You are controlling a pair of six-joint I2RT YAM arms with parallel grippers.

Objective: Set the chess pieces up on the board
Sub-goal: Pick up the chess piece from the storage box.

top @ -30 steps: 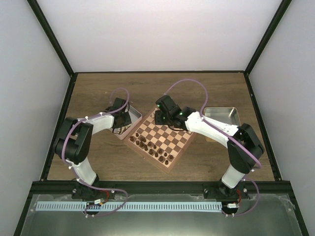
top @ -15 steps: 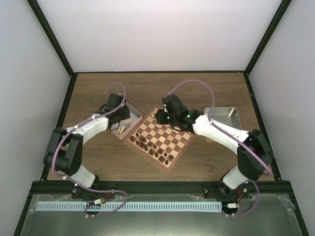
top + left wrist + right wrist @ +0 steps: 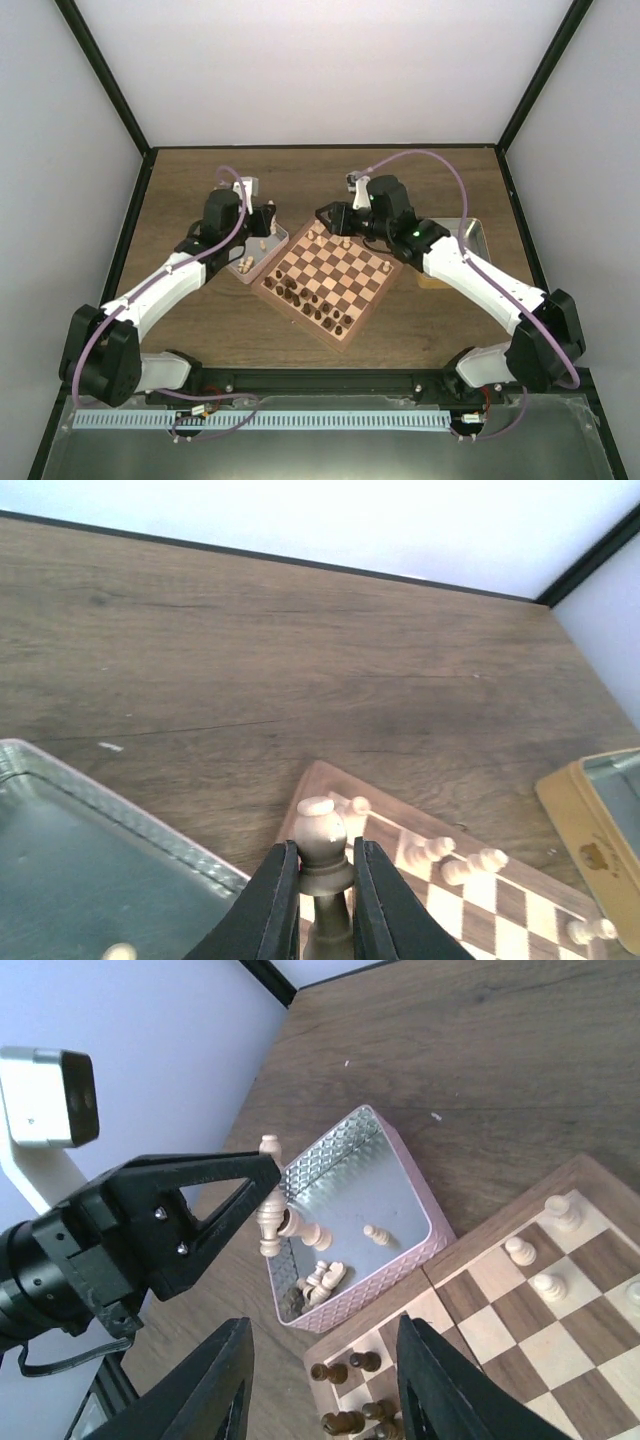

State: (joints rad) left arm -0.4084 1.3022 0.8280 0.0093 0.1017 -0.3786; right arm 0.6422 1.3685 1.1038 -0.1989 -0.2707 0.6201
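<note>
A brown wood-grain desk [image 3: 200, 200] lies inside a cell with white walls [image 3: 320, 70] and black frame posts [image 3: 105, 75]. On its left half sits a silver tray [image 3: 345, 1305] with dimpled walls, turned at an angle to the desk edges; a small dark lump [image 3: 292, 1302] lies in its near corner. A second silver tray [image 3: 474, 234] sits well apart on the right, with a tan edge [image 3: 430, 280] showing at its near side. Between the trays, dark brown chess pieces [image 3: 305, 300] stand upright in two rough rows. A pale perforated rail [image 3: 300, 421] runs along the near edge.
</note>
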